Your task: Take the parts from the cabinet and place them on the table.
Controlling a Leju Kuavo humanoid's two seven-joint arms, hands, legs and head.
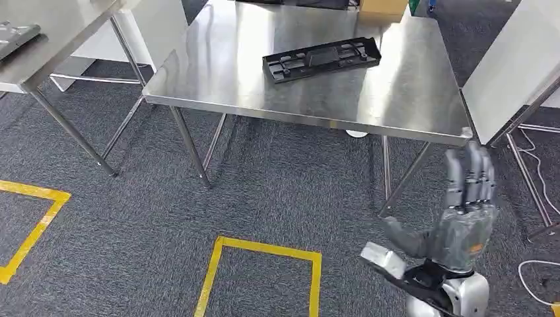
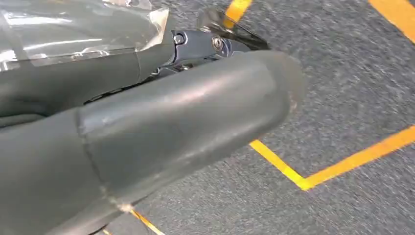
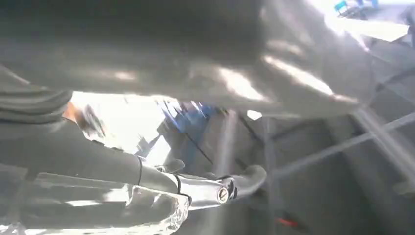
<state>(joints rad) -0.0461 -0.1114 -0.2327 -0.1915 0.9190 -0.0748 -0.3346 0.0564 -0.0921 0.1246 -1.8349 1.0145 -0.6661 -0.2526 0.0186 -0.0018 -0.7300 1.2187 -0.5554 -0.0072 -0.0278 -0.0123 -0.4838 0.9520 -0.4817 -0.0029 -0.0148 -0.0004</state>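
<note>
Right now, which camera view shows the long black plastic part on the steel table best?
The head view: the long black plastic part lies whole on the steel table. The left wrist view looks at carpet; the blurred right wrist view shows table legs from below.

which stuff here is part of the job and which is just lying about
Part of the job:
- long black plastic part, lying on the table
- shiny steel table
- right hand, raised, fingers apart, holding nothing

Just lying about:
- yellow tape lines on the grey carpet
- white cable on the floor
- second steel table at the left
</note>
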